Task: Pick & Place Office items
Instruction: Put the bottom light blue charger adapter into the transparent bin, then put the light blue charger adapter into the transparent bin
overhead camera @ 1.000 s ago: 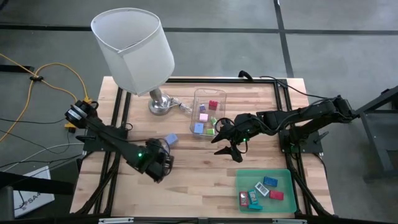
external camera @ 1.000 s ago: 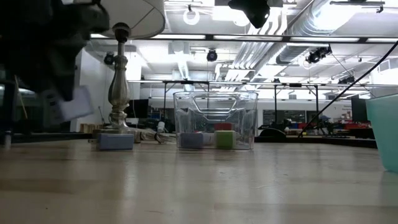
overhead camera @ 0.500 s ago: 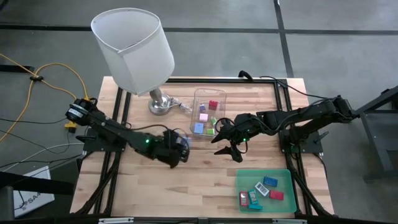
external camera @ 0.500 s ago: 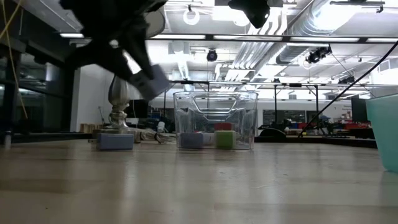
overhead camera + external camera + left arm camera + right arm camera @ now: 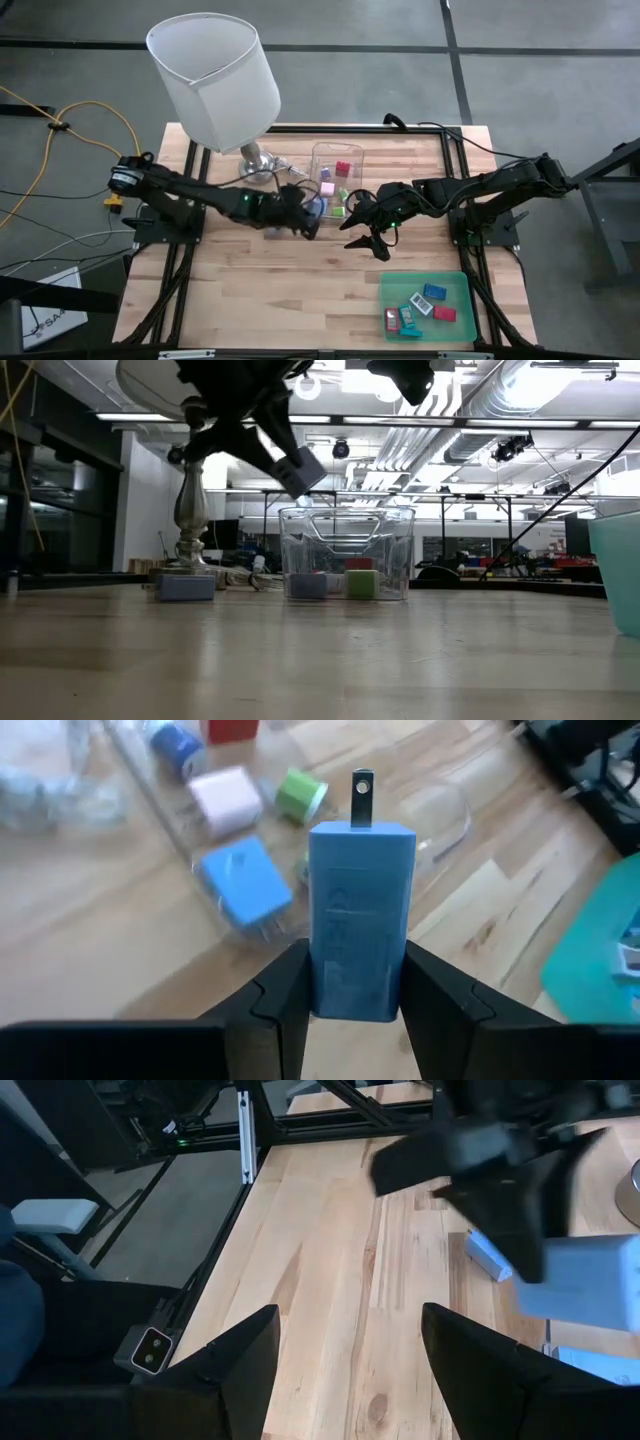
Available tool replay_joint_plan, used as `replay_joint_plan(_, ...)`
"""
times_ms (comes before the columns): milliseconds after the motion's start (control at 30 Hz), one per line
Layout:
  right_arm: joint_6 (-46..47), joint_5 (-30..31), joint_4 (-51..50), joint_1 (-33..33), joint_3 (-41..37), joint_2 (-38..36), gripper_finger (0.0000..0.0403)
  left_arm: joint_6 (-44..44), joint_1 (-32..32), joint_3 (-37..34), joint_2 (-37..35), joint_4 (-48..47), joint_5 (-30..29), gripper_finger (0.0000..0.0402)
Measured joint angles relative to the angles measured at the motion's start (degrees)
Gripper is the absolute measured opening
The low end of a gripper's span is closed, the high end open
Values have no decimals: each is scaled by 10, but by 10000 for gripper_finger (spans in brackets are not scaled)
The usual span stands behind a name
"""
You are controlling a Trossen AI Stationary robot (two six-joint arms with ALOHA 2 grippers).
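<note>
My left gripper [image 5: 307, 212] is shut on a blue blocky piece [image 5: 358, 910] with a metal prong at its far tip. It hangs in the air over the left end of the clear box [image 5: 335, 180] and above the box's rim in the low view [image 5: 298, 470]. Blue, pink, green and red pieces [image 5: 245, 880] lie in the box. A pale blue piece [image 5: 185, 588] lies flat on the table by the lamp base. My right gripper [image 5: 366, 236] hovers open to the right of the box, with nothing between its fingers. My left gripper pinches the blue piece between its two fingers [image 5: 285, 995], on two opposite sides of its prongless end [image 5: 328, 982]. The piece runs on along the fingers, prong end away from them. The fingers slant down from the table's left. The piece is lifted clear and tilted.
A lamp with a white shade [image 5: 215, 75] and a metal base [image 5: 258, 168] stands at the far left. A flat green tray [image 5: 455, 285] with several pieces lies at the near right. Bare wood lies between the arms and the near edge.
My left gripper has carried the blue piece up from the near left of the table toward the right and far edges, to the clear box. It has rolled and tipped on the way and stayed shut. My right gripper has kept still.
</note>
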Motion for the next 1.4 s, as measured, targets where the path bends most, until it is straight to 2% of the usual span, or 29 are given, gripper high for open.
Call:
replay_joint_plan(267, 0, 0, 0, 0, 0, 0, 232, 74, 76, 10, 13, 4, 48, 123)
replay_joint_plan(467, 0, 0, 5, 0, 0, 0, 232, 91, 108, 10, 49, 20, 84, 123)
replay_joint_plan(867, 0, 0, 5, 0, 0, 0, 232, 110, 142, 10, 108, 73, 150, 125)
replay_joint_plan(1167, 0, 0, 5, 0, 0, 0, 232, 120, 140, 10, 108, 79, 158, 154)
replay_joint_plan(1400, 0, 0, 5, 0, 0, 0, 232, 120, 139, 10, 108, 80, 159, 158)
